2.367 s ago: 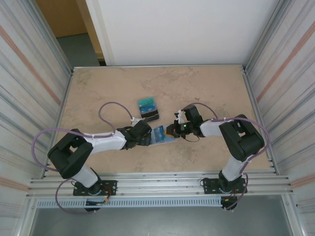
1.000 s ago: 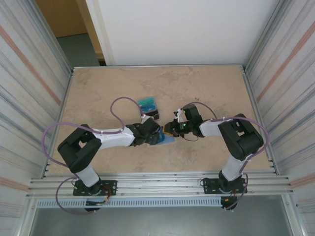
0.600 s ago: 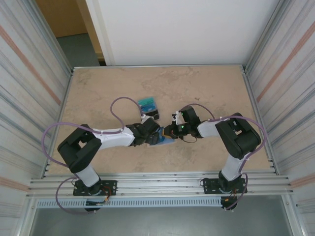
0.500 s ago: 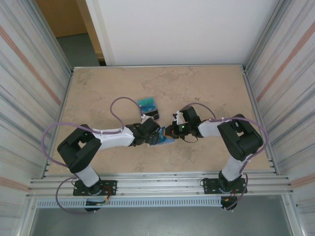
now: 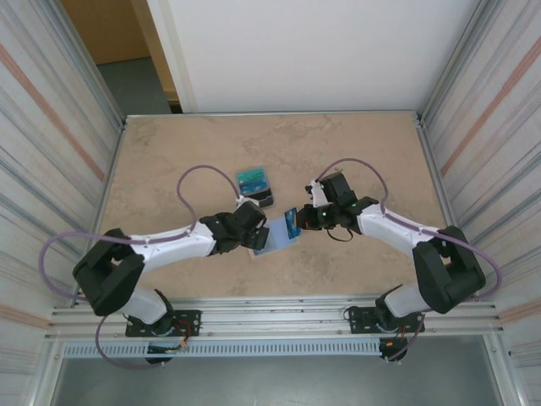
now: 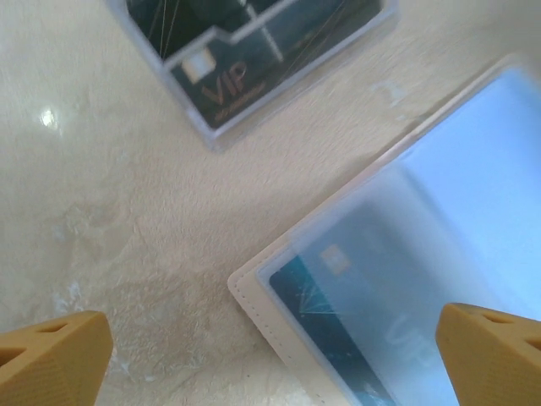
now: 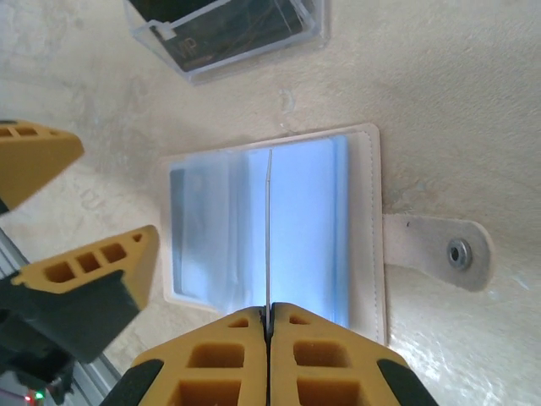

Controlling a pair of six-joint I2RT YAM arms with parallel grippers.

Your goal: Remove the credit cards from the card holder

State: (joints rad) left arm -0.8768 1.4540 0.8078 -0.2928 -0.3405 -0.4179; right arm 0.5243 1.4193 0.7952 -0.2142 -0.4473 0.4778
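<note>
One card holder (image 7: 365, 228) with one snap tab (image 7: 435, 248). Five credit cards (image 5: 290, 222) can be counted: one in the right gripper (image 7: 269, 321), one teal card (image 6: 338, 296) under the holder's clear sleeve, three in the pile, a teal top card (image 5: 251, 178), a blue card and a dark VIP card (image 6: 220, 85). Two grippers, counting the left gripper (image 6: 272, 347), four yellow fingers (image 7: 220, 355) in all

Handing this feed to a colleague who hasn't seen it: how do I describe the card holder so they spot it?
On the beige table, look at the middle, just nearer the arms' bases than the stack of cards. The card holder lies open flat there. Unlike that dark and teal stack, it shows a pale blue inside, a cream border and a snap tab.
</note>
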